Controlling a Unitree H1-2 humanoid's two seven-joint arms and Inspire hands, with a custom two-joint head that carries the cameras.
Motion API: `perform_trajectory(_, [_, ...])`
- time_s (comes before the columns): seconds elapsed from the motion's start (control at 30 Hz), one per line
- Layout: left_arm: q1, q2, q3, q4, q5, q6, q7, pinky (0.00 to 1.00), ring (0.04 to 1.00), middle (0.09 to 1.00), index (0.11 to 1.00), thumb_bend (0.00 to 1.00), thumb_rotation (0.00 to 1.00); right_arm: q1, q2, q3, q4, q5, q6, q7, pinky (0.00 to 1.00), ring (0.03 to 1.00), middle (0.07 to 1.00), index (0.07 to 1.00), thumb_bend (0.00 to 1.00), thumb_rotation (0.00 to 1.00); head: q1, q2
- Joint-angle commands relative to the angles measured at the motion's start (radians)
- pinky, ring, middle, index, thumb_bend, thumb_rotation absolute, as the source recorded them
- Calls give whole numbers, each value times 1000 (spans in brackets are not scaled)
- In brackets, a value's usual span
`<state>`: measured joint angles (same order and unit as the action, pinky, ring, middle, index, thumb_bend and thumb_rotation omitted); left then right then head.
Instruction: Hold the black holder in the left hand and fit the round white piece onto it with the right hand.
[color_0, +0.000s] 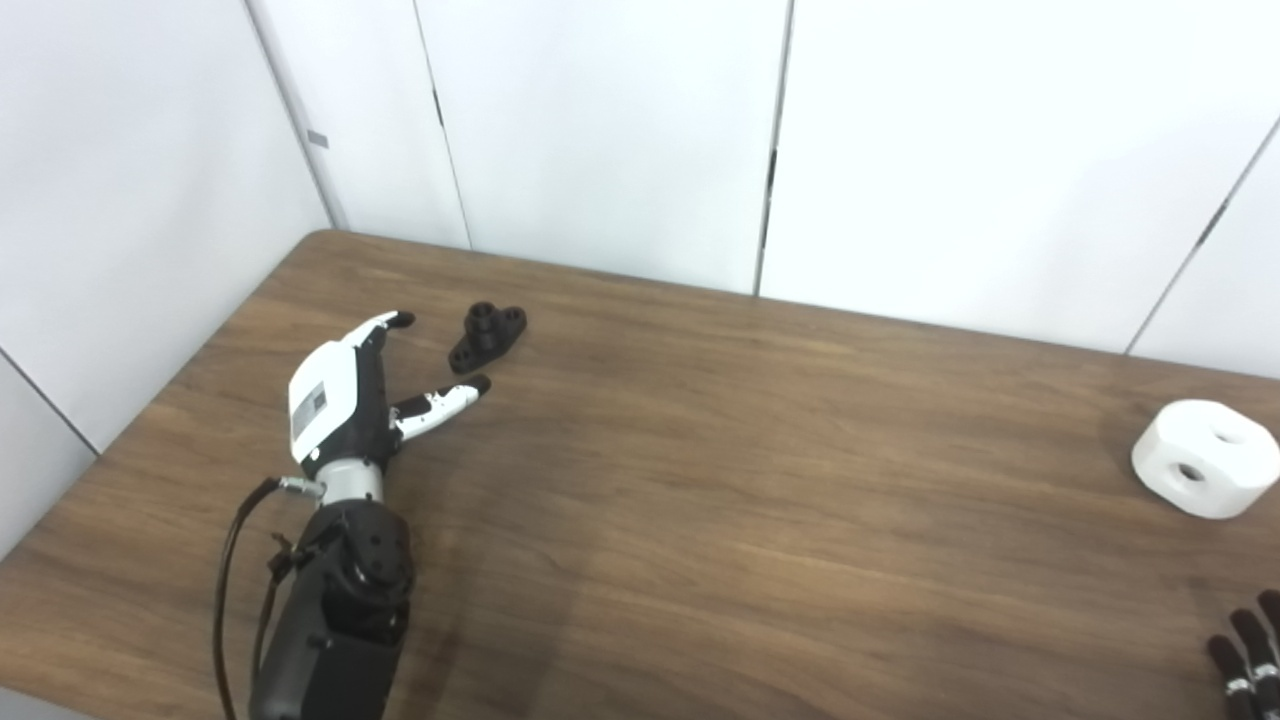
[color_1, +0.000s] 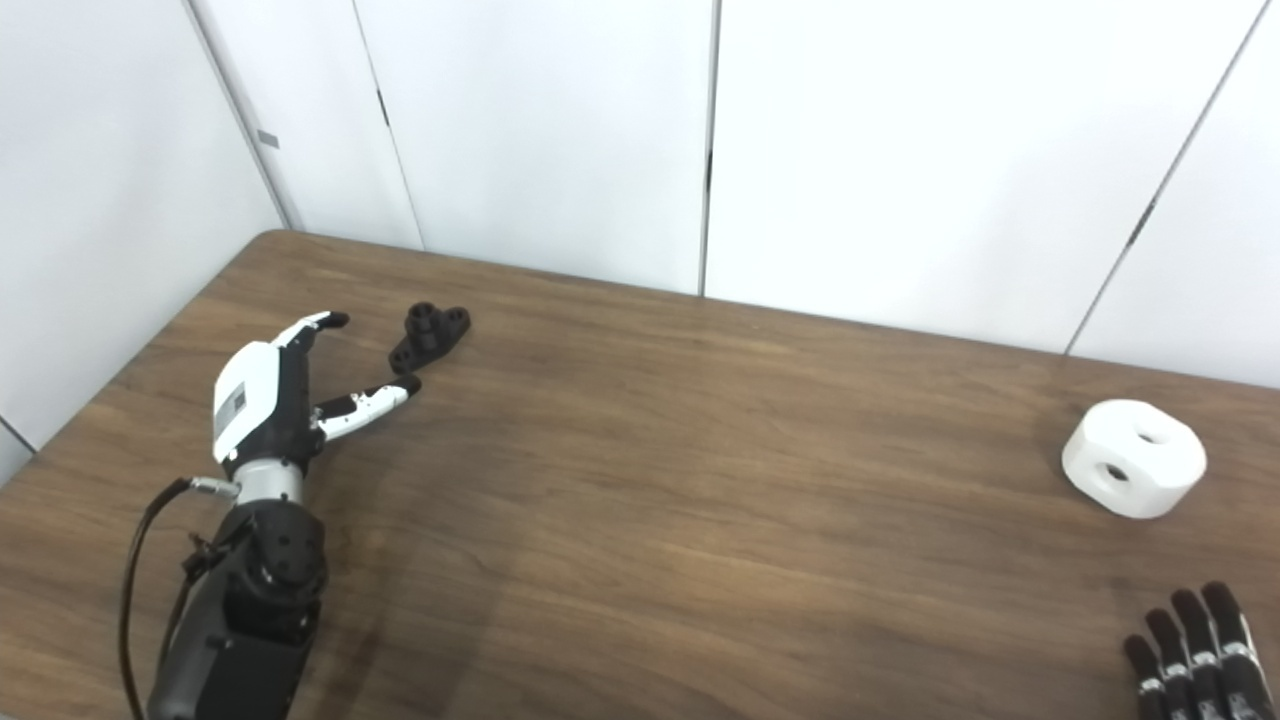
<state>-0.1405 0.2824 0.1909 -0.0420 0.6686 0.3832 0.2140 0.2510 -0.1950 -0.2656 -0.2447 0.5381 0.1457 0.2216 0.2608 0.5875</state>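
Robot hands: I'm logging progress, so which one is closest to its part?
The left robot hand, open beside the black holder; the right robot hand sits short of the white piece.

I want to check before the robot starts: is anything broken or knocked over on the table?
Nothing stands out. The black holder and round white piece both lie whole on the table, far apart.

Dark wood-grain table (color_0: 700, 480), white panelled wall (color_0: 600, 130) behind it
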Motion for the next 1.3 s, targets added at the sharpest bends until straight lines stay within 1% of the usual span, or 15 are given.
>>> perform_trajectory(0.0, [-62, 37, -7, 14, 14, -19, 38, 919, 890, 865, 787, 915, 383, 22, -6, 6, -3, 5, 35, -9, 1000, 1000, 1000, 1000, 587, 1000, 0, 0])
perform_trajectory(0.13, [-112, 61, -30, 85, 18, -20, 59, 948, 891, 859, 778, 907, 354, 24, -5, 7, -5, 12, 36, -5, 1000, 1000, 1000, 1000, 577, 1000, -3, 1])
perform_trajectory(0.23, [-142, 75, -50, 125, 27, -13, 67, 959, 895, 854, 770, 910, 359, 27, -4, 7, -11, 14, 42, -9, 1000, 1000, 1000, 1000, 574, 1000, -5, 4])
perform_trajectory(0.33, [-169, 89, -77, 158, 43, 11, 57, 979, 897, 857, 770, 901, 368, 31, -4, 8, -16, 13, 44, -11, 1000, 1000, 1000, 1000, 583, 1000, -7, 4])
perform_trajectory(0.43, [-193, 105, -107, 189, 56, 38, 42, 992, 906, 861, 768, 903, 390, 34, -1, 7, -22, 15, 44, -13, 1000, 1000, 1000, 1000, 570, 1000, -9, 5])
perform_trajectory(0.53, [-208, 115, -130, 208, 59, 46, 41, 978, 907, 857, 757, 914, 375, 35, 1, 7, -24, 22, 46, -14, 1000, 1000, 1000, 1000, 568, 1000, -5, 7])
perform_trajectory(0.6, [-213, 118, -144, 210, 66, 62, 36, 971, 906, 857, 751, 913, 382, 36, 1, 8, -27, 17, 48, -19, 1000, 1000, 1000, 1000, 573, 1000, -5, 7])
perform_trajectory(0.63, [-219, 117, -148, 213, 77, 73, 23, 974, 910, 860, 751, 910, 390, 37, -1, 9, -28, 15, 49, -19, 1000, 1000, 1000, 1000, 574, 1000, -5, 7])
perform_trajectory(0.73, [-228, 112, -151, 227, 101, 86, 4, 983, 918, 869, 753, 900, 410, 40, -1, 12, -35, 12, 55, -24, 1000, 1000, 1000, 1000, 578, 1000, -6, 7])
perform_trajectory(0.9, [-235, 108, -148, 266, 117, 86, 19, 972, 912, 864, 745, 889, 409, 43, 0, 12, -43, 17, 59, -31, 1000, 1000, 1000, 1000, 571, 1000, -7, 11])
perform_trajectory(1.27, [-252, 99, -123, 335, 146, 86, 23, 985, 921, 862, 727, 892, 392, 44, -4, 11, -42, 31, 59, -28, 1000, 1000, 1000, 1000, 575, 1000, -2, 14])
